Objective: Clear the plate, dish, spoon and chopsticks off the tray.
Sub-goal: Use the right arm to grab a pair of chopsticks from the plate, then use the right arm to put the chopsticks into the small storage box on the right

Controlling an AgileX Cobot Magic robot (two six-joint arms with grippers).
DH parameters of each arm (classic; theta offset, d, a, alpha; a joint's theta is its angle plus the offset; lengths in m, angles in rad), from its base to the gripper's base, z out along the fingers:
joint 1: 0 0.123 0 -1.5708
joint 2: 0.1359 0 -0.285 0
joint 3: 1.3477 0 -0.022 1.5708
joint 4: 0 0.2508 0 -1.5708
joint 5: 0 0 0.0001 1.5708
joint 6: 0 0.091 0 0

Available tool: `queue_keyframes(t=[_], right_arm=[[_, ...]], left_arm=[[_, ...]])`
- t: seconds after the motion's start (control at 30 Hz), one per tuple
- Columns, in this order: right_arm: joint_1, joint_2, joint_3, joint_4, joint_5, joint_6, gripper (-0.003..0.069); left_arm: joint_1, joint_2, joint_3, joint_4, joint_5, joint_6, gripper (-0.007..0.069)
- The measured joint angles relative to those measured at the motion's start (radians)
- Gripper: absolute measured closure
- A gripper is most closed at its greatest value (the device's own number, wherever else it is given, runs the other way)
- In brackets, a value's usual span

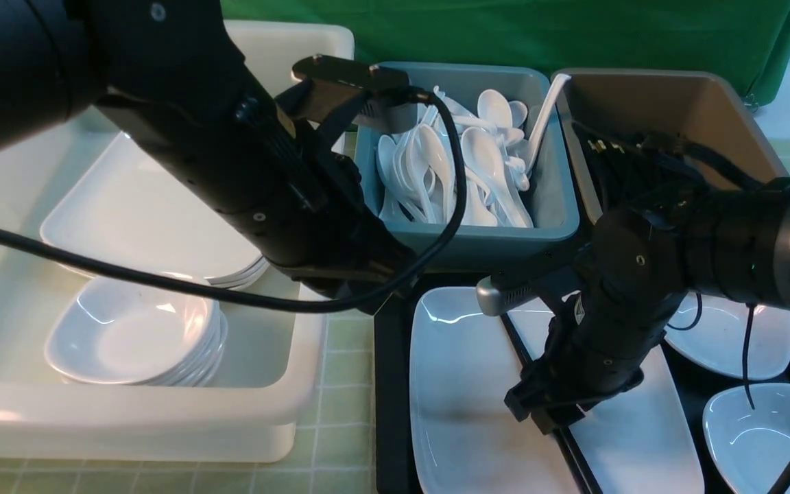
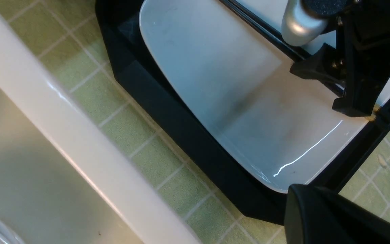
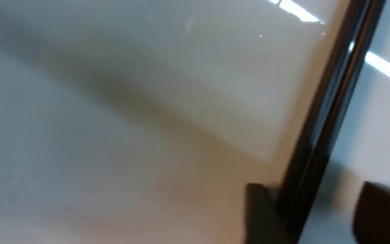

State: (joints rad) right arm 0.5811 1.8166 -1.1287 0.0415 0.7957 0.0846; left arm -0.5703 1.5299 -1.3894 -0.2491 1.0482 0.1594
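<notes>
Right wrist view: right jaws apart astride chopsticks along plate edge; left jaws, out of this view, together.

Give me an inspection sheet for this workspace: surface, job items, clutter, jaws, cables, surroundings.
Surface: green tiled table cover; black tray at front right.
Job's things: plate on the tray, chopsticks lying across it; two small dishes beside it on the tray; no spoon seen on the tray.
Clutter: cream tub with stacked plates and stacked dishes; teal tub full of white spoons; brown-grey tub holding spare chopsticks.
Grippers: right gripper jaws open, straddling the chopsticks; left gripper shut, nothing seen held.
Cables: black cable sags over the cream tub; thin cable hangs over a dish.
Surroundings: green cloth backdrop.
</notes>
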Motion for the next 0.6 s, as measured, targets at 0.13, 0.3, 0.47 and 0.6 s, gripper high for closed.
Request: queue_keyframes(t=[0.13, 0.3, 0.47, 0.6], right_arm=[[0.000, 0.011, 0.000, 0.002, 0.001, -0.005, 0.0567], [0.000, 0.001, -0.001, 0.003, 0.042, -0.013, 0.0561], [-0.004, -0.139, -0.004, 0.005, 0.086, -0.029, 0.0561], [-0.058, -0.260, -0.058, 0.013, 0.114, -0.042, 0.0561]], left_arm=[[0.000, 0.000, 0.000, -0.002, 0.000, 0.000, 0.0644], [0.000, 0.000, 0.000, -0.007, 0.000, 0.000, 0.0644], [0.000, 0.000, 0.000, -0.023, -0.039, 0.000, 0.0644], [0.000, 0.000, 0.000, -0.074, -0.160, 0.027, 0.0644]])
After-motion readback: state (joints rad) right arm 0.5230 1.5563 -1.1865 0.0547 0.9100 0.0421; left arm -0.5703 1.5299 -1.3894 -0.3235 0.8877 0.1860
